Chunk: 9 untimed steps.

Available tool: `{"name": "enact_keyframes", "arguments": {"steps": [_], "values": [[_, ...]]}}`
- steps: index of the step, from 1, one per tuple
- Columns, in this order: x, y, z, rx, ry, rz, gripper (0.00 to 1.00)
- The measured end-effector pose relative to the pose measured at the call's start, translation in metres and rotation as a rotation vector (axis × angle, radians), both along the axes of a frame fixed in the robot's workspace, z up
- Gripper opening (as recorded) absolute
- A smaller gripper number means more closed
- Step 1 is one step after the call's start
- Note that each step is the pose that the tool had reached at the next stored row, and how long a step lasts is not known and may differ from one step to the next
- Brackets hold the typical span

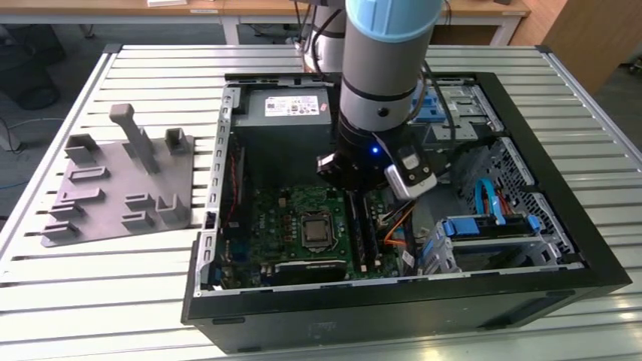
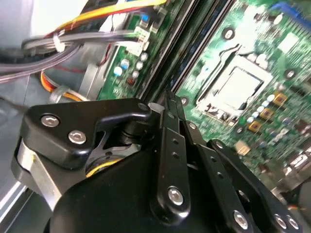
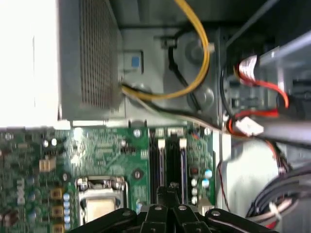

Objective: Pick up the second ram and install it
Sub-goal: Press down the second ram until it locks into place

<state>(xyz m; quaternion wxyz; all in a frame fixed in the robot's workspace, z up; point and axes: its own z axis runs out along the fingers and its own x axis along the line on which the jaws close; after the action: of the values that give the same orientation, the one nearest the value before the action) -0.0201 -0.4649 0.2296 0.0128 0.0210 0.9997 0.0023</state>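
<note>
1. Step in hand: the arm reaches down inside the open computer case (image 1: 216, 188), and the gripper (image 1: 352, 192) sits low over the motherboard (image 1: 286, 214), on the exterior view's right of the CPU socket (image 1: 316, 229). This is judged to be the install part of the task, not the pick-up
2. Gripper position: in the first wrist view the gripper (image 3: 167, 190) stands directly above the 2 long black memory slots (image 3: 167, 158), its tip centred between their light end clips. In the second wrist view the gripper (image 2: 169, 99) lies along the same dark slot lines beside the CPU socket (image 2: 238, 87)
3. Gripper state: the fingers (image 2: 171, 141) are drawn together to a narrow tip with no visible gap, so the gripper reads as closed
4. Location of the second ram: it cannot be singled out. No stick shows on the gray holder blocks (image 1: 120, 184) outside the case, so it is judged to be at the slots, either pinched at the tip or already in a slot; which of the 2 cannot be told
5. Demand of the step: seating calls for the stick's long edge to stay parallel to the slot and for a straight downward push. The yellow cable (image 3: 194, 53) and red cable (image 3: 262, 94) lie well apart from the slots
</note>
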Motion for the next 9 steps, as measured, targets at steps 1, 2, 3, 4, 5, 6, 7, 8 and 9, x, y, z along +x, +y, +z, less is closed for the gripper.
{"name": "enact_keyframes", "arguments": {"steps": [1,2,3,4,5,6,7,8,9], "values": [[0.0,-0.0033,-0.0002,-0.0015,0.0001,0.0,0.1],[0.0,-0.007,-0.0007,-0.0029,0.0003,0.0,0.1],[0.0,-0.0106,-0.0012,-0.0033,0.0006,0.0,0.1],[0.0,-0.0148,-0.0018,-0.0035,0.001,0.0,0.1],[0.0,-0.0188,-0.0025,-0.0035,0.0014,0.0,0.1],[0.0,-0.0229,-0.0033,-0.0035,0.0018,0.0,0.1],[0.0,-0.0274,-0.0039,-0.0037,0.0022,0.0,0.1],[0.0,-0.0316,-0.0047,-0.0037,0.0026,0.0,0.1],[0.0,-0.0358,-0.0056,-0.0036,0.0031,0.0,0.1]]}}
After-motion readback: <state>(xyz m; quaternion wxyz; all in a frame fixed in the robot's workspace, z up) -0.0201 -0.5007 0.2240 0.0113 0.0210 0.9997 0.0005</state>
